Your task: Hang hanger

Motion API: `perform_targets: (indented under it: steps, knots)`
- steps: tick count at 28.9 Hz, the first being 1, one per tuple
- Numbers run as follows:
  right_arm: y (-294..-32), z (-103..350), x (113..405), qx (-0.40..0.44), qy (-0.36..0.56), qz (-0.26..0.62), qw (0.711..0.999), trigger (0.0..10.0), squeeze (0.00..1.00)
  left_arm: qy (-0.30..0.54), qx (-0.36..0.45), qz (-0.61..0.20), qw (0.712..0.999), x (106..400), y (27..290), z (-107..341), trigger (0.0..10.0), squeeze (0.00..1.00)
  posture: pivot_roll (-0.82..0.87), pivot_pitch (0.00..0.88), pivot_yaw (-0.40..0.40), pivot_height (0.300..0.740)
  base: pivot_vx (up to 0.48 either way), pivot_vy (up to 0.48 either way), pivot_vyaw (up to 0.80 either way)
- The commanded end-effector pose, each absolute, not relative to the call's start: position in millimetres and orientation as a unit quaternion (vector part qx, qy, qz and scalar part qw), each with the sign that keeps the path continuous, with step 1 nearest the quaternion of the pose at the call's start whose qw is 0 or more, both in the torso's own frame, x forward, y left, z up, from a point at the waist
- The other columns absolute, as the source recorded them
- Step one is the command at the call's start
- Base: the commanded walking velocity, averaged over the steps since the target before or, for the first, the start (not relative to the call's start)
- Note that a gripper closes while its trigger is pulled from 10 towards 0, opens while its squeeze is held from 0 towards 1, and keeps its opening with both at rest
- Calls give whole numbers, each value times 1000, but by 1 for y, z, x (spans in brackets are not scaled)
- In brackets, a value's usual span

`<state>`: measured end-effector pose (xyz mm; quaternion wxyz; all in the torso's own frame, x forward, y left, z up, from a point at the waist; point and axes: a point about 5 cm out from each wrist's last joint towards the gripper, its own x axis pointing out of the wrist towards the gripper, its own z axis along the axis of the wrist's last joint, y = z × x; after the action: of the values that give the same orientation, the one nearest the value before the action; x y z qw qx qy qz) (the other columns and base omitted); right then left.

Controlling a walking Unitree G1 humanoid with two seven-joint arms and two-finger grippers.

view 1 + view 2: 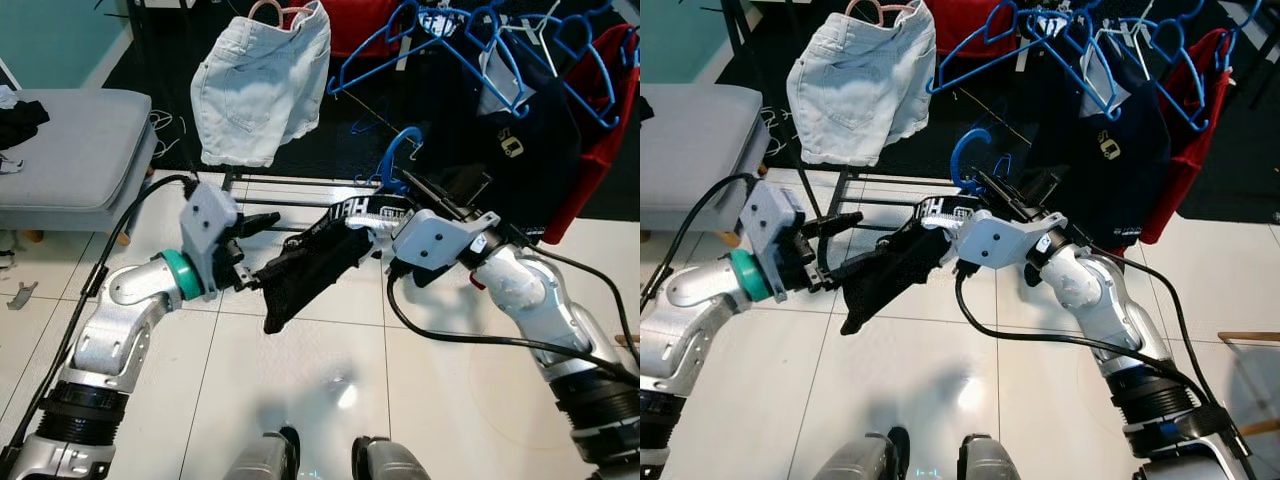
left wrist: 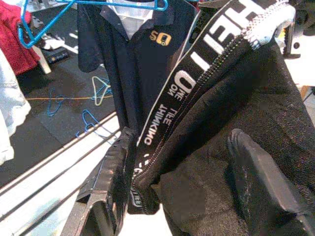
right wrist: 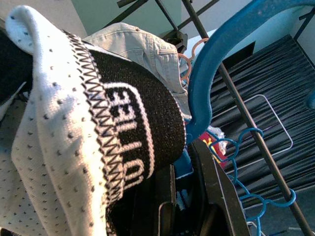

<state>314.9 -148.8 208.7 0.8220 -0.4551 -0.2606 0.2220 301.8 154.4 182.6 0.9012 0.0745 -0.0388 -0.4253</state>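
Black garment held by the right gripper in front of the clothes rack.

The black garment (image 1: 305, 268) has a waistband (image 2: 197, 78) partly reading "ONE THINKING". The left gripper (image 1: 245, 255) is open at its lower end. The right gripper (image 1: 985, 190) holds the waistband and one blue hanger (image 1: 970, 155), fingers seemingly closed. Denim shorts (image 1: 262, 85) and a navy polo (image 1: 1110, 150) hang behind.

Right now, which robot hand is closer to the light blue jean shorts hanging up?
Left. The left gripper sits just below the jean shorts, open at the black garment. The right gripper is farther right, at the blue hanger.
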Motion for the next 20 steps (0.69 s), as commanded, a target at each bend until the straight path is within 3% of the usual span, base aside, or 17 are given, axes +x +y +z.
perform_targets:
  steps: [1, 5, 6, 9, 20]
  knots:
    - [-150, 204, 315, -446, -255, 222, 828, 10000, 0, -40, 44, -419, 906, 301, 160, 185, 10000, 0, -93, 93, 88, 740, 0, 0, 0]
    - [-152, 203, 315, -450, -251, 221, 828, 10000, 0, -52, 23, -392, 918, 308, 166, 193, 10000, 0, -91, 95, 84, 740, 0, 0, 0]
    - [-153, 199, 317, -457, -244, 222, 826, 10000, 0, -72, 49, -373, 924, 313, 150, 209, 10000, 0, -94, 95, 83, 740, 0, 0, 0]
    - [-153, 197, 319, -463, -239, 223, 824, 10000, 0, -87, 70, -361, 926, 315, 138, 221, 10000, 0, -94, 95, 83, 740, 0, 0, 0]
    - [-154, 188, 324, -463, -221, 223, 829, 10000, 0, -111, 141, -387, 905, 304, 108, 235, 10000, 0, -91, 89, 81, 740, 0, 0, 0]
